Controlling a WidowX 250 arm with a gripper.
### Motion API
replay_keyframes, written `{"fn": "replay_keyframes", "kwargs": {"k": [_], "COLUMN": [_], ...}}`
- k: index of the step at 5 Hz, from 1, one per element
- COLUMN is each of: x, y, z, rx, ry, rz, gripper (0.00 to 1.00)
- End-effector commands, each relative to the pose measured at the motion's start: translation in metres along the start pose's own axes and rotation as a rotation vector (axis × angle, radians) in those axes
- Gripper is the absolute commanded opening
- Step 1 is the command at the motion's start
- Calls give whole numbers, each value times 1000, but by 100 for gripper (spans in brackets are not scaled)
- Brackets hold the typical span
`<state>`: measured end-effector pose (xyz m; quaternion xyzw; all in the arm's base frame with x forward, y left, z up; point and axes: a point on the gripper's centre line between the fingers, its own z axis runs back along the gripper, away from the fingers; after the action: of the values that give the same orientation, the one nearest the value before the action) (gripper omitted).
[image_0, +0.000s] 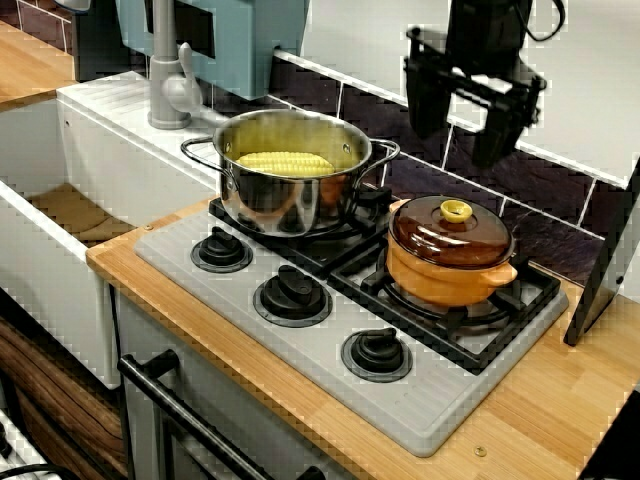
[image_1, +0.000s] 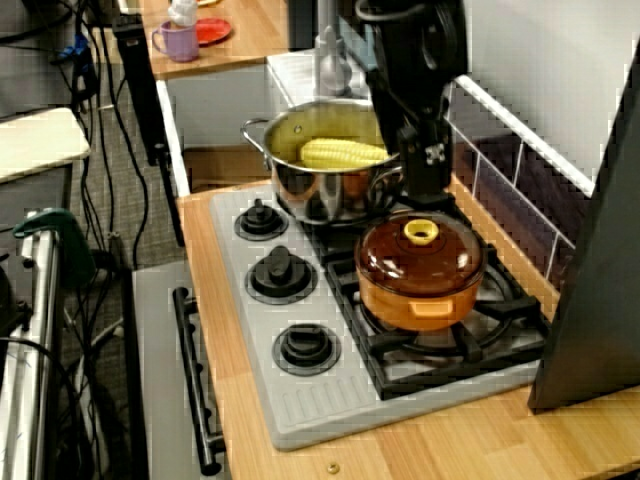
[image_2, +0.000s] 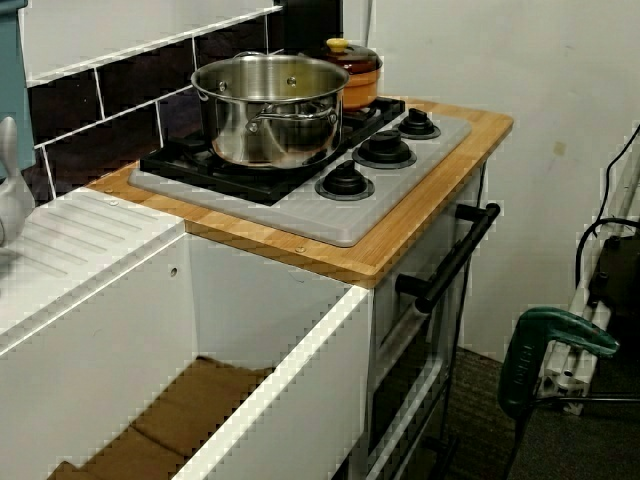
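Knobs (image_0: 292, 293) in front; gripper (image_0: 458, 135) hangs pointing down, jaws apart, above lidded pot (image_0: 450, 262)

Front view: hob (image_0: 430, 405) sits on the counter (image_0: 545, 400), with the sink (image_0: 45, 270) to its left and the tap (image_0: 165, 70) behind the sink. Open pot (image_0: 290, 195) is on the left burner, corn cob (image_0: 285, 163) lying inside it. Lidded pot (image_0: 450, 260) is on the right burner, just beside the open pot. Three knobs (image_0: 292, 295) run in a row in front of both. Gripper (image_0: 457, 140) hangs above and behind the lidded pot, apart from it.
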<state>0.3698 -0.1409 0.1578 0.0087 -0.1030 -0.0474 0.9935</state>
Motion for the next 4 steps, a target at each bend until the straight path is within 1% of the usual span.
{"fn": "replay_keyframes", "kwargs": {"k": [1,2,3,4], "x": [9,7,9,9], "y": [-2,-7,-9,-8], "z": [1,-6,-8,-9], "rx": [-8,-10,-11,-8], "ry": [-27,-10,1,2], "rz": [13,13,26,34], "gripper": [100,91,100,100]}}
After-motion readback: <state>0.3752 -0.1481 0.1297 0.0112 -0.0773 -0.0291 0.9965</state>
